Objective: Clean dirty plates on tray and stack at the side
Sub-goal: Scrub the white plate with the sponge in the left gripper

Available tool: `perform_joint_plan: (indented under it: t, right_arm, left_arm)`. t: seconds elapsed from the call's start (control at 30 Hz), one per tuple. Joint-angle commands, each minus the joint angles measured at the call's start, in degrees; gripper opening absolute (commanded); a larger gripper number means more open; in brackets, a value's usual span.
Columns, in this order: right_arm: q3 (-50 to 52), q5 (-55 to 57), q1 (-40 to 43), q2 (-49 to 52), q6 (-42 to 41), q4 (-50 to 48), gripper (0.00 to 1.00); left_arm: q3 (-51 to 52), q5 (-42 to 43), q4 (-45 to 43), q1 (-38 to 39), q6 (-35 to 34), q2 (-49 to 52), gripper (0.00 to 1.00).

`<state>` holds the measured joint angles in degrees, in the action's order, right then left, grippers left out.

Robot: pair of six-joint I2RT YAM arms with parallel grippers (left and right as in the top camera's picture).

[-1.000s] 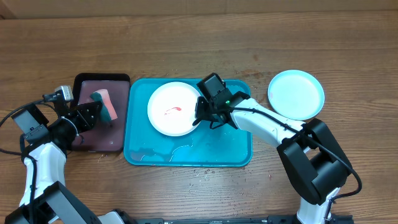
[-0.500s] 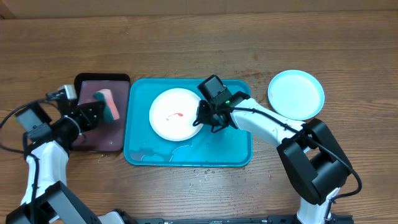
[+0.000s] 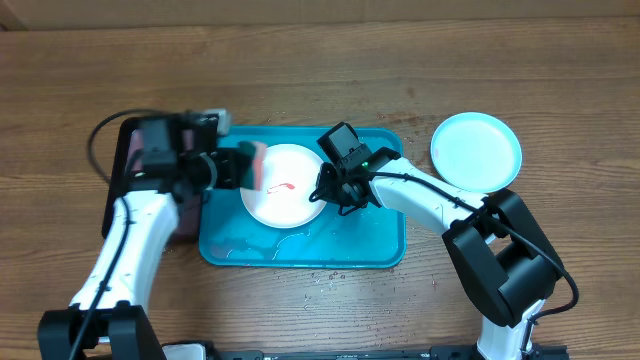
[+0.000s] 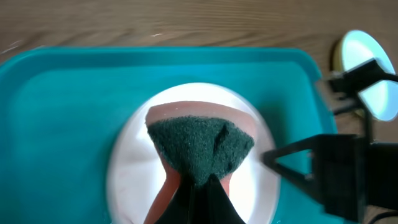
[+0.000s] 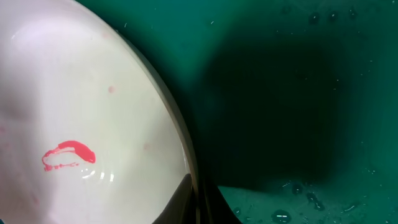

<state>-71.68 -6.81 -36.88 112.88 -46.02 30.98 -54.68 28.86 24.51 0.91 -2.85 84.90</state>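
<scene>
The white plate (image 3: 283,195) lies in the tray (image 3: 370,240) at the centre. The right gripper (image 3: 327,190) is closed on its right rim; the left gripper (image 3: 232,168), closed on the sponge (image 4: 200,149), hangs over its left edge.

1. The left arm (image 3: 135,235) reaches up from the near left edge and bends toward the middle.
2. The left gripper (image 3: 243,167) is closed on a sponge (image 4: 199,146).
3. The right arm (image 3: 430,205) stretches leftward.
4. The right gripper (image 3: 322,190) is clamped on the rim of the white plate (image 3: 285,195).
</scene>
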Motion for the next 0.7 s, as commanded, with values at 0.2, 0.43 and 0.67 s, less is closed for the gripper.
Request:
perform_joint_plan:
  t: [0.2, 0.43, 0.67]
  right_arm:
    - [-1.03, -0.37, -0.24, 0.63, -0.52, -0.42, 0.05]
    - [-1.03, -0.37, -0.24, 0.63, -0.50, -0.42, 0.05]
    - [-1.03, -0.35, -0.24, 0.63, -0.50, -0.44, 0.05]
  left_arm:
    - [-1.05, -5.86, -2.54, 11.41, -4.83, 6.67, 0.04]
    - [-1.05, -11.32, -6.08, 13.44, -4.44, 13.64, 0.04]
    - [-1.07, -25.97, -3.91, 13.33, -4.57, 16.44, 0.04]
